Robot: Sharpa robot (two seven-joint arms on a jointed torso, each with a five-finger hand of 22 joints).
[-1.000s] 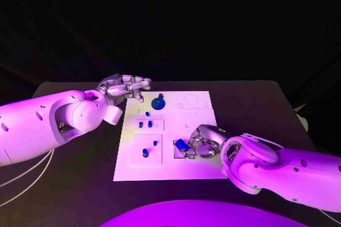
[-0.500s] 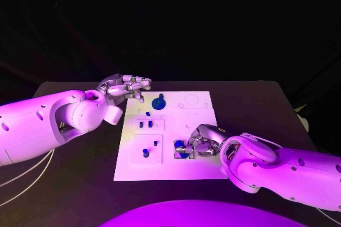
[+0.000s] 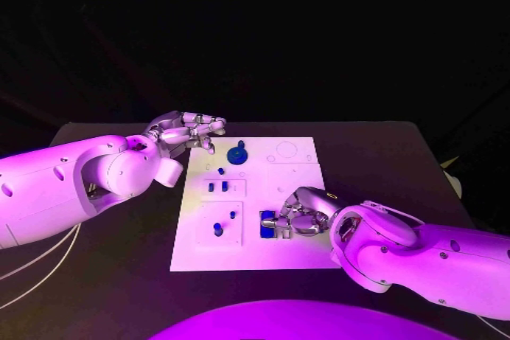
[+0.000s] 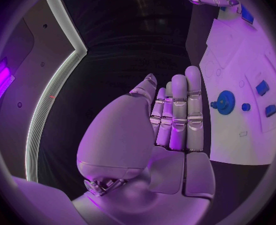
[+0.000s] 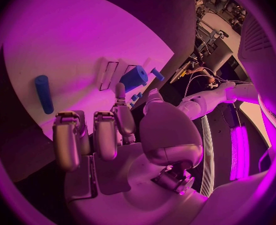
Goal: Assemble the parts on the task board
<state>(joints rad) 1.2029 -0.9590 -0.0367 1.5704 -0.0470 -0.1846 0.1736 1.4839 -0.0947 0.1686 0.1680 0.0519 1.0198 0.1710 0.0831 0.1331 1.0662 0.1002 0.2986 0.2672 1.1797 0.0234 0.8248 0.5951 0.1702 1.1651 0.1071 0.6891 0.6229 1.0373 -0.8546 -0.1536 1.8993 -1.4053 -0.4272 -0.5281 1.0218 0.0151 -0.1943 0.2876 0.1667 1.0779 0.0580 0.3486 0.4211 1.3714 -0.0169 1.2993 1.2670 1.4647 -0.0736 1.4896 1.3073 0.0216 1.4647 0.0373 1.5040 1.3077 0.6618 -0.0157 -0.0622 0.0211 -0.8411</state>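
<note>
The right hand point(image 3: 301, 216) sits at the task board point(image 3: 292, 257)'s near-right recess, fingers curled beside a blue block point(image 3: 270, 226) (grip unclear); the left hand point(image 3: 188, 130) hovers off its far-left corner, fingers unclenched and holding nothing.

two bulky arms with smooth, rounded white shells, glossy under the light, taper toward the wrists. the left arm point(image 3: 74, 185) has small dark screw dots along its shell and thin pale cables trailing beneath it. the right arm point(image 3: 425, 255) bears a curved raised band near the wrist and a few dark screw dots. the left hand point(image 3: 189, 130) and right hand point(image 3: 301, 213) are silver metal, segmented, with exposed mechanical linkages; the fingers point(image 4: 178, 115) have smooth plated backs and rounded tips.
</note>
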